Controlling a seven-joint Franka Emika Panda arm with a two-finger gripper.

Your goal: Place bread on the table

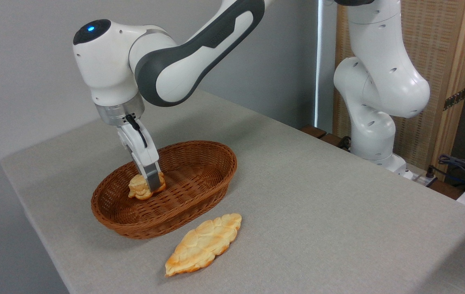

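The bun lies inside the basket, in its left half, resting on the woven floor near the back wall. The gripper reaches down into the basket from above, tilted slightly so its lower end leans to the right, and its fingers are at the right end of the bun, with the near finger covering that end and a bit of crust showing on its right side. The far finger is hidden behind the near one, but the grip is still standing wide and only starting to close. The bun appears to sit on the basket floor or barely above it; which of the two cannot be told from this angle.

The basket is a brown oval of wicker standing on the counter, which is covered in plain grey-beige cloth. In front of the basket, just beside its near rim and apart from it, lies the long bread, flat and leaf-shaped with a braided top, angled so its paler end points up to the right and its toasted orange end points down to the left.

The arm comes in from above and to the right of the basket, and its base stands beyond the far right edge of the counter.
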